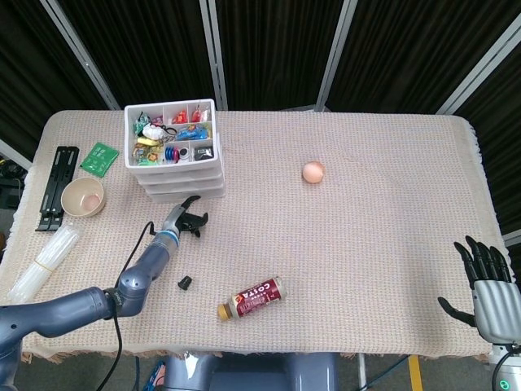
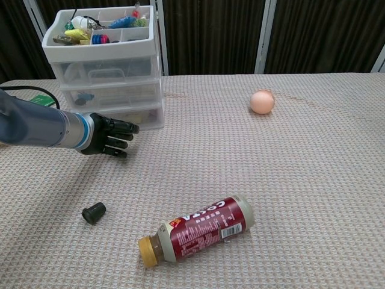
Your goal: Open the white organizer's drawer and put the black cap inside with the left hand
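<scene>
The left hand [image 2: 108, 135] is held empty, fingers apart, just before the white organizer [image 2: 108, 66]; the black cap [image 2: 94, 212] is left lying nearby. The right hand [image 1: 488, 285] is spread too.

The lying bottle [image 2: 200, 231] carries a red "COSTA" label.

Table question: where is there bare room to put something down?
Widest free patch: between the egg, the bottle and the right hand. Crowded on the left around the white organizer, bowl and left hand.
</scene>
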